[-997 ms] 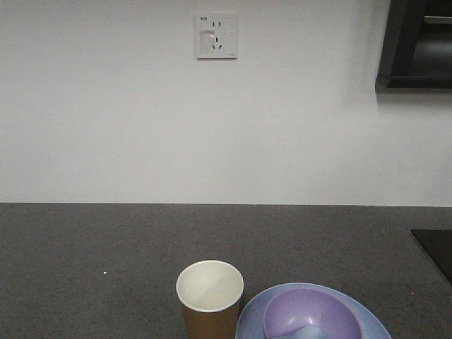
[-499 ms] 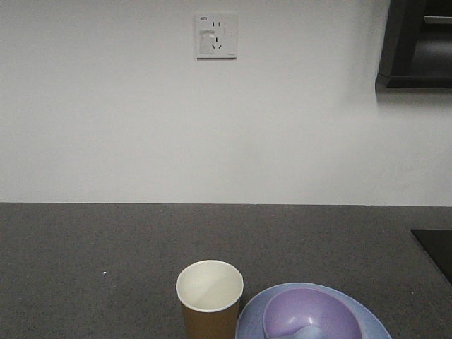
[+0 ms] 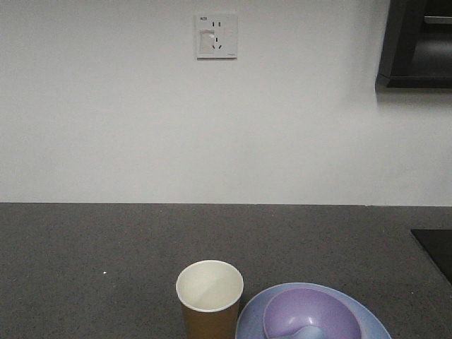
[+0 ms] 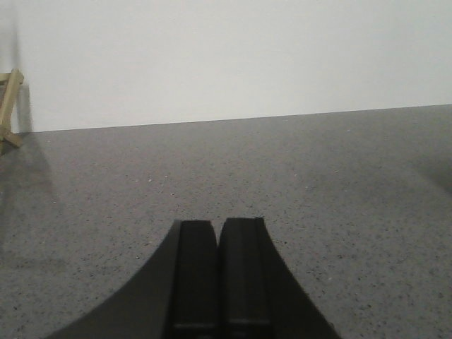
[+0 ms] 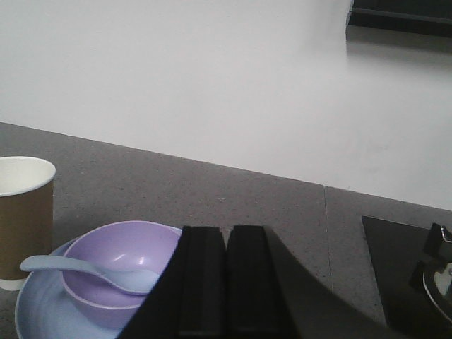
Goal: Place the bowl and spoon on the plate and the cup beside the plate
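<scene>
The lavender bowl (image 3: pixel 311 316) (image 5: pixel 116 261) sits on the pale blue plate (image 3: pixel 367 318) (image 5: pixel 35 311) at the front edge of the dark counter. A pale blue spoon (image 5: pixel 85 270) lies in the bowl, its handle reaching out over the left rim. The brown paper cup (image 3: pixel 210 296) (image 5: pixel 25 219) stands upright just left of the plate. My right gripper (image 5: pixel 226 229) is shut with nothing in it, right of the bowl. My left gripper (image 4: pixel 217 222) is shut and holds nothing, over bare counter. Neither gripper shows in the front view.
A black stovetop (image 3: pixel 434 251) (image 5: pixel 402 268) is set into the counter (image 3: pixel 106 247) at the right. A white wall with a socket (image 3: pixel 216 35) rises behind. A wooden rack (image 4: pixel 8 106) stands at the far left in the left wrist view.
</scene>
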{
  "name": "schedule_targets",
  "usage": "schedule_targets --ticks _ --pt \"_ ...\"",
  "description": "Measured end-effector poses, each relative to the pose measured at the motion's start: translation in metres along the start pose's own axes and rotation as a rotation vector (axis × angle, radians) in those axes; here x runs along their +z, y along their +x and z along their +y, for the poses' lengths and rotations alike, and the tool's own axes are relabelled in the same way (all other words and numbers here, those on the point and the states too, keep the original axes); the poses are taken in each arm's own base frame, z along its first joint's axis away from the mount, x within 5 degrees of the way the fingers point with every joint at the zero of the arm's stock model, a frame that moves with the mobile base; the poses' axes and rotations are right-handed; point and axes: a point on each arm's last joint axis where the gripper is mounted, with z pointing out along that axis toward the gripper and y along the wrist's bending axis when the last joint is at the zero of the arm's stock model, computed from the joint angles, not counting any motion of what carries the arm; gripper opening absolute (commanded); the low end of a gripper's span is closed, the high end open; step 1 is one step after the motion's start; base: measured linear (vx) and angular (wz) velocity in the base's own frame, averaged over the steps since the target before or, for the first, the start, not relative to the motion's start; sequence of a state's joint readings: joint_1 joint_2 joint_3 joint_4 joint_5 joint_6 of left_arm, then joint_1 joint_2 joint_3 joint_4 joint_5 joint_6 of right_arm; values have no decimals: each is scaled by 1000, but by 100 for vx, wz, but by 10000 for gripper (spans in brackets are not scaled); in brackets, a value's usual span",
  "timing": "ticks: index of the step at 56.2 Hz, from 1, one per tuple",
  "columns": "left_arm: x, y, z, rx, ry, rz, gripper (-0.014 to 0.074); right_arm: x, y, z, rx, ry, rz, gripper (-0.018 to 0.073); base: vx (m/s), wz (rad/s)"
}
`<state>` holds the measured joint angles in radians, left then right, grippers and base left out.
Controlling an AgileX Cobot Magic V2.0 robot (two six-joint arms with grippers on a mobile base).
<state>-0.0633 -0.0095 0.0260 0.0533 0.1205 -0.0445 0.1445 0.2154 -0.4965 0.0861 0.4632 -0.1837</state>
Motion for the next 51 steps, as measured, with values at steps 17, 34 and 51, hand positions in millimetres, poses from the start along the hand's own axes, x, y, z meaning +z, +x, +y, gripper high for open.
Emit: schedule_targets --ticks 17,34,51 --pt "0 0 0 0 0 0 3 3 5 0 1 0 7 -8 0 0" --pt "0 0 0 1 0 0 3 22 101 9 60 10 88 -8 0 0" --pt "0 0 0 1 0 1 3 20 133 10 80 39 8 -8 0 0"
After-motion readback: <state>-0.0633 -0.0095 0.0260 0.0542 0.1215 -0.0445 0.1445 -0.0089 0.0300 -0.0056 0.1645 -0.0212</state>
